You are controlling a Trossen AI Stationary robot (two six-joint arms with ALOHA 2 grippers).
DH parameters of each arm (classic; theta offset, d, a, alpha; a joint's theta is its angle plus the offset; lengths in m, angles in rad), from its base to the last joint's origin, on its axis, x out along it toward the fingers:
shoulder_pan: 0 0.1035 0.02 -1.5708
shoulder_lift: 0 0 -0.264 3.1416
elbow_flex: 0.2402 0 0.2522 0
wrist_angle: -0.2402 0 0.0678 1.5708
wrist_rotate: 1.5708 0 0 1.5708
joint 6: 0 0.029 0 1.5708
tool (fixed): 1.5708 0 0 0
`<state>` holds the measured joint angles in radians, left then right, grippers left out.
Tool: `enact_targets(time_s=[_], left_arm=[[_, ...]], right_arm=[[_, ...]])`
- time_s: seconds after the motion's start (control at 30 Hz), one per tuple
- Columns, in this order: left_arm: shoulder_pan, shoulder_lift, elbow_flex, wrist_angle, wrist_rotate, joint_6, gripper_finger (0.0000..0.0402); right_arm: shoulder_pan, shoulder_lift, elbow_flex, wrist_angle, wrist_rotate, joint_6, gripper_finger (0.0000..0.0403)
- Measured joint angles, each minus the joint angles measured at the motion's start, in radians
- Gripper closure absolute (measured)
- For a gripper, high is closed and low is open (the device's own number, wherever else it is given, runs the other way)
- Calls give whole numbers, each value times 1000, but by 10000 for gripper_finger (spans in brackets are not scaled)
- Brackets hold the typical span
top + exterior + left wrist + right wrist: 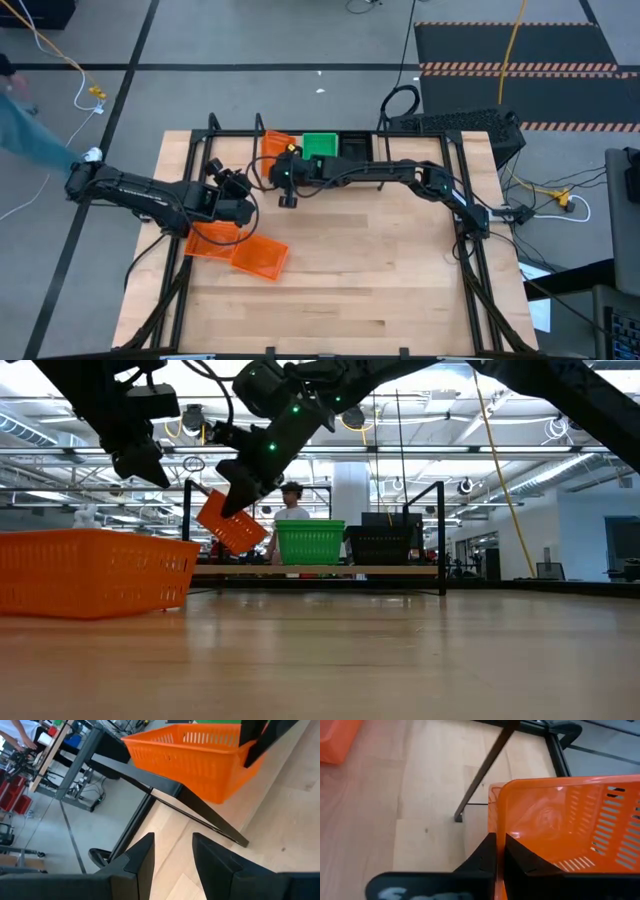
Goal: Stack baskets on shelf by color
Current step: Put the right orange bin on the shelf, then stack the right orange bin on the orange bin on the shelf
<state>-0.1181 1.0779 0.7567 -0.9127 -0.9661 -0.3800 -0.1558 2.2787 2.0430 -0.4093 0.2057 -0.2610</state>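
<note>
- Over the left end of the shelf [320,571] I have the right gripper [499,851] clamped on the rim of an orange basket [232,524], which hangs tilted in the air just above the ledge; from the right wrist view the wall sits pinched between both fingers and I see nothing inside it.
- On the ledge itself, a green basket [309,542] stands upright in the middle, with a black basket [380,545] just beside it toward the right end; I cannot tell from these views whether either is a stack.
- From above, the held basket [274,146] sits just beside the green one [322,146], near the left black hoop upright [187,530].
- Near the table's left front, two more orange baskets [245,250] lie close together on the tabletop [400,270]; in the low view they read as one orange mass [95,570], and I cannot see into them.
- Left gripper [171,857] hangs above the table near the shelf's left end, fingers parted with nothing between them.
- Between my left gripper and the held basket [200,760] runs the dark foot bar of the upright [200,812], lying across the wood.
- Beyond the shelf, a person [292,500] stands in the room behind the green basket.
</note>
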Motion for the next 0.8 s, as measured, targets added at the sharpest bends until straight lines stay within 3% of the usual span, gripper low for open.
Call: enact_targets(time_s=[0.47,0.8], left_arm=[[0,0,0,0,0,-1,266],[0,0,0,0,0,0,266]], right_arm=[[-2,0,0,-15,0,-10,327],[-7,0,-5,89,-1,-22,336]])
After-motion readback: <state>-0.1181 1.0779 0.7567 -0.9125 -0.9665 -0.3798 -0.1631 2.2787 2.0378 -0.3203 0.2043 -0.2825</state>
